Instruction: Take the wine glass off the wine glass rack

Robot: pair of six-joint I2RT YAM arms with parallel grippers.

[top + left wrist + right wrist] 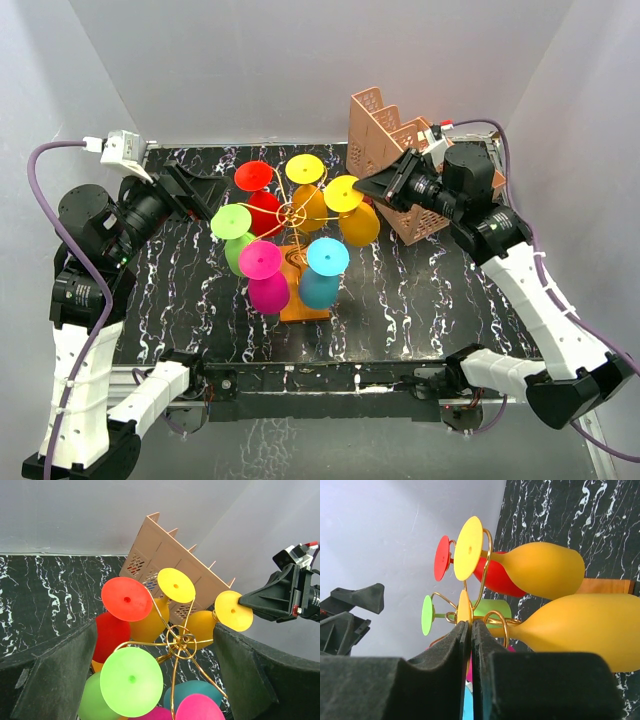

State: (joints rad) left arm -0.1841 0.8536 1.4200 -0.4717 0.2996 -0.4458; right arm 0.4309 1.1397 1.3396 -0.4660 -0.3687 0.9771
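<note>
Right claw: pressed together, pinching the foot-disc edge of the amber wine glass, which hangs on the right side of the wine glass rack. The grasp step is in hand. The next move likely calls for sliding the stem outward, clear of its scroll arm. Long axis roughly upright: foot up, mouth toward the counter. Left claw: spread.

Black marbled table: wine glass rack orange base mid-table; pink lattice crate far right.
</note>
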